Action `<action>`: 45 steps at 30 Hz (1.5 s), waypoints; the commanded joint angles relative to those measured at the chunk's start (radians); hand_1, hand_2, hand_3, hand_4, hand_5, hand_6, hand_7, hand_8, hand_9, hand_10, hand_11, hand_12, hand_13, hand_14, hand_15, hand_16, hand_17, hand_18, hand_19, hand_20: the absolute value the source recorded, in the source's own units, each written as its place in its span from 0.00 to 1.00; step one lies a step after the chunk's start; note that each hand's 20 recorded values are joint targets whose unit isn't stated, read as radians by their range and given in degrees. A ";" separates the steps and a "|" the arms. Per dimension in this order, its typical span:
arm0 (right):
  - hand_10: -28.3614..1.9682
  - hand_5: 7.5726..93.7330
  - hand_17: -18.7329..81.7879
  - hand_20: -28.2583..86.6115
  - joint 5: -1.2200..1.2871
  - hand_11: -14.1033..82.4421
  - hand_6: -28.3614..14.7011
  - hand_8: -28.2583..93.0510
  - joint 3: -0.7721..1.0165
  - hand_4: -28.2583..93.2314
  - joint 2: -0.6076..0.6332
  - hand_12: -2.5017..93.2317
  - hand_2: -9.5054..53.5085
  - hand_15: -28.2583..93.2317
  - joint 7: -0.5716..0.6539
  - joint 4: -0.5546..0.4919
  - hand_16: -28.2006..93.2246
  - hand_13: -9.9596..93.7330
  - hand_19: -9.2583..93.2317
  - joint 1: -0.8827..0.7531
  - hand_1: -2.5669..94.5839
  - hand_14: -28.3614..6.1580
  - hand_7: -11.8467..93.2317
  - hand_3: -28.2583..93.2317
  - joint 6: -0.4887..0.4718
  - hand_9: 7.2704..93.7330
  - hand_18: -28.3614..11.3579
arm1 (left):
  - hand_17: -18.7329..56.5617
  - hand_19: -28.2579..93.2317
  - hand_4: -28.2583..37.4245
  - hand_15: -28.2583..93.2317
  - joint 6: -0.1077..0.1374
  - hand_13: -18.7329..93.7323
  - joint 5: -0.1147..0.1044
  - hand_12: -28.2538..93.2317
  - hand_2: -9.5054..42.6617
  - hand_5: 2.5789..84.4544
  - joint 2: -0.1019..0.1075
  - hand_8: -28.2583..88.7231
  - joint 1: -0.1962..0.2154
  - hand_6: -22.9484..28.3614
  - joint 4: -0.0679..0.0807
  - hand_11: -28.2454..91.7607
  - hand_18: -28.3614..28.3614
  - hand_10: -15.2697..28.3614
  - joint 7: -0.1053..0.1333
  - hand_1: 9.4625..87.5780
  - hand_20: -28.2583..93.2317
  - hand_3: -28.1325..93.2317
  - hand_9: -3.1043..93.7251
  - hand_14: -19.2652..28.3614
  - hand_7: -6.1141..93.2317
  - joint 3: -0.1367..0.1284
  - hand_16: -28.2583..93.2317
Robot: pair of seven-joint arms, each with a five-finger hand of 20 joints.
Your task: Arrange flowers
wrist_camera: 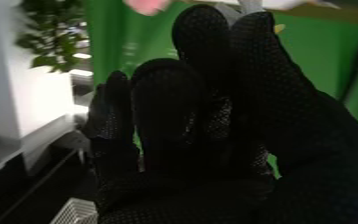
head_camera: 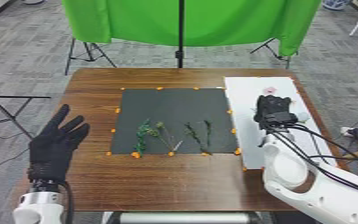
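Pink flower (head_camera: 270,90): likely light, soft, bruises easily, so you should grip low on the stem, off the petals; small, pale pink, at the far part of the white sheet (head_camera: 244,115), just beyond your right hand (head_camera: 272,108), thumb and fingertip pinching a pale piece (wrist_camera: 249,5), can't tell if joined to the flower; your left hand (head_camera: 51,152), fingers spread, near the table's (head_camera: 202,182) left edge

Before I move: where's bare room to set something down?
Free: the far half of the mat, between stems and stand side; the table between mat and near edge. Crowded: the mat's near half, under the stems; the white board around the right hand and pink flower.
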 commanded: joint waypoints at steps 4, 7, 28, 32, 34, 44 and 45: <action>0.68 0.90 0.49 0.57 0.218 0.48 0.71 0.25 -0.069 0.00 -0.333 0.39 0.00 0.82 -0.315 -0.071 0.42 0.80 0.93 0.182 0.59 0.65 0.28 0.82 -0.108 0.92 0.17 | 0.13 0.69 0.01 0.72 0.007 0.37 -0.002 0.32 0.31 0.39 0.022 0.17 0.009 0.58 -0.020 0.43 1.00 0.82 0.005 0.17 0.27 0.91 0.40 1.00 0.14 -0.041 0.15; 0.67 0.89 0.48 0.58 0.215 0.51 0.72 0.24 -0.106 0.00 -0.429 0.38 0.00 0.82 -0.374 -0.015 0.42 0.80 0.92 0.209 0.58 0.65 0.27 0.83 -0.126 0.90 0.16 | 0.13 0.69 0.01 0.72 0.004 0.37 -0.004 0.32 0.31 0.39 0.028 0.17 0.002 0.58 -0.025 0.43 1.00 0.82 0.006 0.16 0.27 0.91 0.40 1.00 0.14 -0.052 0.15; 0.65 0.87 0.47 0.58 0.166 0.58 0.75 0.23 -0.399 0.00 -0.652 0.34 0.00 0.83 -0.401 0.225 0.41 0.80 0.90 0.393 0.57 0.65 0.27 0.81 -0.136 0.88 0.16 | 0.14 0.69 0.01 0.72 -0.006 0.37 -0.003 0.32 0.31 0.39 0.084 0.17 -0.113 0.58 0.007 0.43 1.00 0.81 0.029 0.16 0.27 0.91 0.40 1.00 0.14 -0.017 0.15; 0.65 0.85 0.47 0.58 0.140 0.60 0.75 0.23 -0.348 0.00 -0.667 0.33 0.00 0.83 -0.444 0.240 0.42 0.79 0.90 0.371 0.56 0.65 0.27 0.80 -0.190 0.88 0.16 | 0.14 0.69 0.02 0.72 -0.009 0.37 -0.003 0.32 0.31 0.39 0.080 0.17 -0.137 0.58 0.016 0.43 1.00 0.81 0.016 0.16 0.27 0.91 0.40 1.00 0.14 -0.013 0.15; 0.65 0.84 0.46 0.58 0.125 0.60 0.75 0.23 -0.325 0.00 -0.676 0.33 0.00 0.84 -0.460 0.246 0.42 0.79 0.90 0.361 0.55 0.64 0.26 0.79 -0.224 0.86 0.15 | 0.14 0.69 0.01 0.72 -0.011 0.37 0.001 0.32 0.31 0.39 0.072 0.17 -0.151 0.58 0.021 0.43 1.00 0.81 0.007 0.16 0.27 0.91 0.40 1.00 0.14 -0.014 0.15; 0.66 0.80 0.44 0.60 0.130 0.60 0.75 0.22 -0.371 0.00 -0.644 0.35 0.00 0.85 -0.488 0.220 0.41 0.76 0.89 0.386 0.51 0.63 0.27 0.82 -0.242 0.84 0.16 | 0.14 0.70 0.02 0.72 0.014 0.37 -0.057 0.32 0.31 0.39 0.137 0.17 -0.118 0.58 0.022 0.43 1.00 0.81 0.109 0.17 0.27 0.91 0.40 1.00 0.14 0.015 0.14; 0.66 0.80 0.43 0.60 0.107 0.60 0.75 0.22 -0.338 0.00 -0.652 0.35 0.00 0.85 -0.504 0.230 0.41 0.76 0.89 0.367 0.51 0.63 0.27 0.82 -0.266 0.84 0.16 | 0.14 0.69 0.02 0.72 0.009 0.37 -0.047 0.32 0.31 0.39 0.120 0.17 -0.133 0.58 0.025 0.43 1.00 0.81 0.088 0.17 0.27 0.91 0.40 1.00 0.14 0.011 0.14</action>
